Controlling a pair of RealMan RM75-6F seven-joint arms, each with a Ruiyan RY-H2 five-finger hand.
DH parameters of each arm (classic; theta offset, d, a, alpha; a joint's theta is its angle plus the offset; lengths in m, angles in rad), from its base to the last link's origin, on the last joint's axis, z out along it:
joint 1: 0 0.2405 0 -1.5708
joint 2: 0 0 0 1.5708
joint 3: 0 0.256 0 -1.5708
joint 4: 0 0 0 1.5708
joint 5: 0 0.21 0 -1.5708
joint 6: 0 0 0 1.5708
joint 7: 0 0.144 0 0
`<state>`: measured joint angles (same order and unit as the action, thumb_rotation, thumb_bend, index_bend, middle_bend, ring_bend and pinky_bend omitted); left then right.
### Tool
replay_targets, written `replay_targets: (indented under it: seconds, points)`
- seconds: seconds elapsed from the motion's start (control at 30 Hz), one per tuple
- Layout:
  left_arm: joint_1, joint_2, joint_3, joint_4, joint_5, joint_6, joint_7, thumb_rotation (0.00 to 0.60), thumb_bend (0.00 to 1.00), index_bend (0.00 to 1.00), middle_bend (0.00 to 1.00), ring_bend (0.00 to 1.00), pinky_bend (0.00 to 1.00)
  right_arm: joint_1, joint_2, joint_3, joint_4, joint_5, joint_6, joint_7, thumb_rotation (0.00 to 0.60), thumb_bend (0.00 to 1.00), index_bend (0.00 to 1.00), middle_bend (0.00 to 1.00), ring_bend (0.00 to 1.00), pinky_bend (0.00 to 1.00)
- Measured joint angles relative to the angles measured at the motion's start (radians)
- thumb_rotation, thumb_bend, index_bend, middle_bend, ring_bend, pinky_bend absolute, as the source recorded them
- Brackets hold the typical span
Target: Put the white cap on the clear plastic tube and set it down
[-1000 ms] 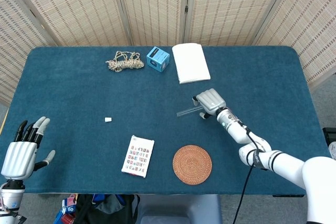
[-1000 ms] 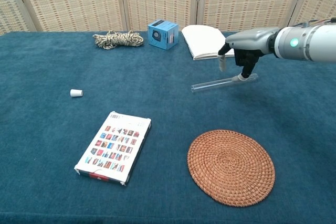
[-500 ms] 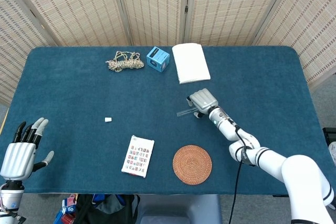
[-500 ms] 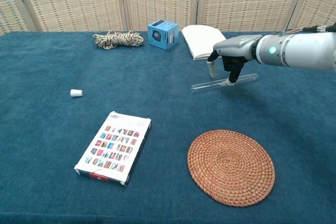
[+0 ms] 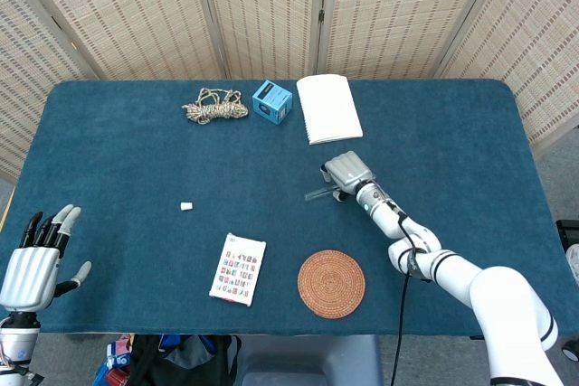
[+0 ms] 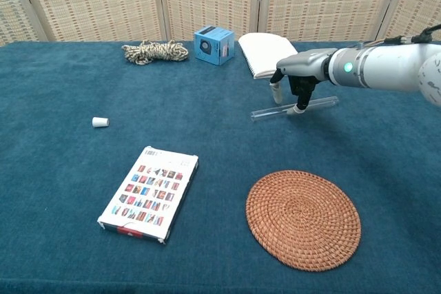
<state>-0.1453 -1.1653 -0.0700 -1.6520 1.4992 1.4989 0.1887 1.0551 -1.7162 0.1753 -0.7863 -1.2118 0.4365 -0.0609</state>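
Note:
The clear plastic tube (image 6: 313,105) lies flat on the blue cloth right of centre; in the head view only its left end (image 5: 317,193) shows past the hand. My right hand (image 6: 300,74) hovers over its middle, fingers pointing down; one fingertip (image 6: 299,107) touches the tube and another finger hangs on the far side, apart from it. From above, the right hand (image 5: 347,171) covers most of the tube. The white cap (image 6: 100,122) lies alone far to the left (image 5: 186,206). My left hand (image 5: 36,259) is open, fingers spread, at the table's near left edge, holding nothing.
A picture-covered box (image 6: 149,193) lies near the front, with a round woven mat (image 6: 304,217) to its right. At the back are a rope bundle (image 6: 156,51), a blue cube (image 6: 213,45) and a white notebook (image 6: 267,54). Folding screens stand behind the table.
My right hand has slid left along the tube, from near its right end to its middle. The tube has not moved. The left hand has drifted slightly down.

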Motion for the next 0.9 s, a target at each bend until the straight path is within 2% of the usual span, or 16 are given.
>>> replay_targets:
  seconds: [0.73, 0.9]
  points:
    - [0.003, -0.009, 0.002, 0.017, -0.001, -0.001, -0.003, 0.600, 0.25, 0.05, 0.08, 0.13, 0.04, 0.010, -0.022, -0.011, 0.036, 0.008, -0.022, -0.001, 0.600, 0.32, 0.51, 1.00, 1.00, 1.00]
    - [0.004, -0.010, 0.003, 0.019, 0.001, 0.001, -0.004, 0.600, 0.25, 0.05, 0.08, 0.13, 0.04, 0.007, -0.024, -0.012, 0.038, 0.008, -0.018, 0.000, 0.600, 0.38, 0.56, 1.00, 1.00, 1.00]
